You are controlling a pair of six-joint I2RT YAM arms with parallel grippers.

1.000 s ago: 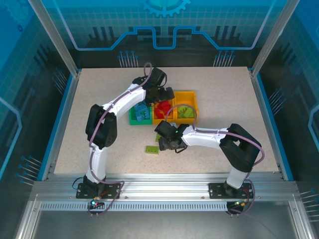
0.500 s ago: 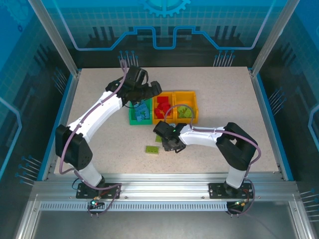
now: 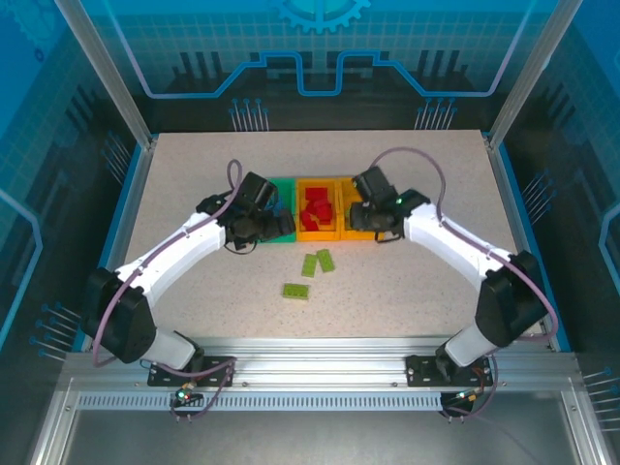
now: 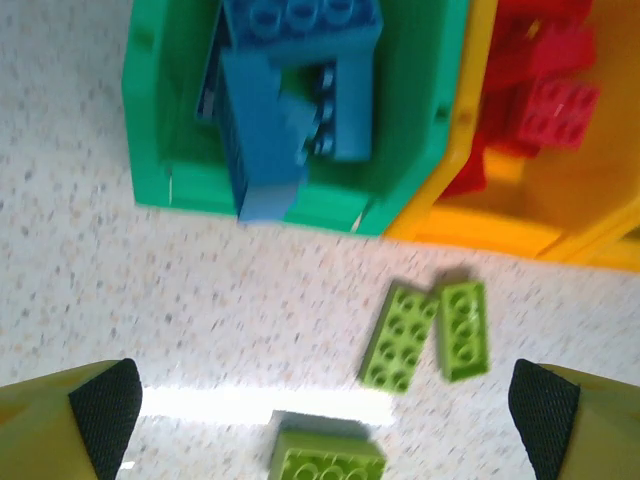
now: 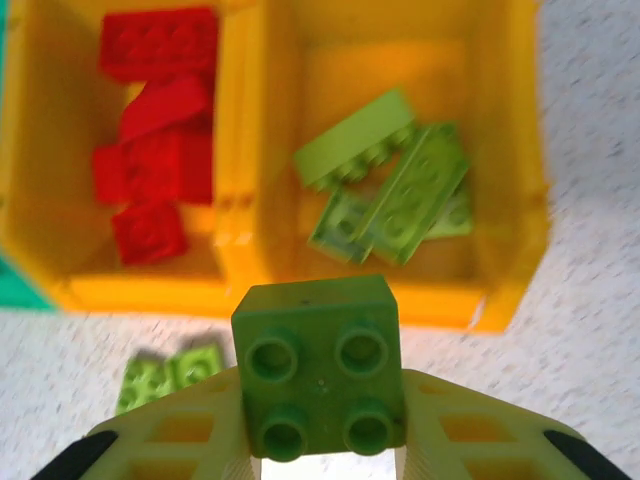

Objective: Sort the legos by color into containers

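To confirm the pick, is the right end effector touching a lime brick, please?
Touching: the right wrist view shows the right end effector pinching the lime brick from both sides.

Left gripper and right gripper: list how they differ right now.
The left gripper is open and empty; the right gripper is shut on a lime brick. The left gripper hangs over loose lime bricks by the green bin; the right gripper faces the right-hand yellow bin. Both point down.

No legible text, label, brand or number showing anywhere. Blue back panel (image 3: 194, 58) displaying gear emblem (image 3: 320, 19) and line pattern, carrying no letters. Neither legos (image 4: 400, 335) nor containers (image 4: 160, 150) bearing readable marking.
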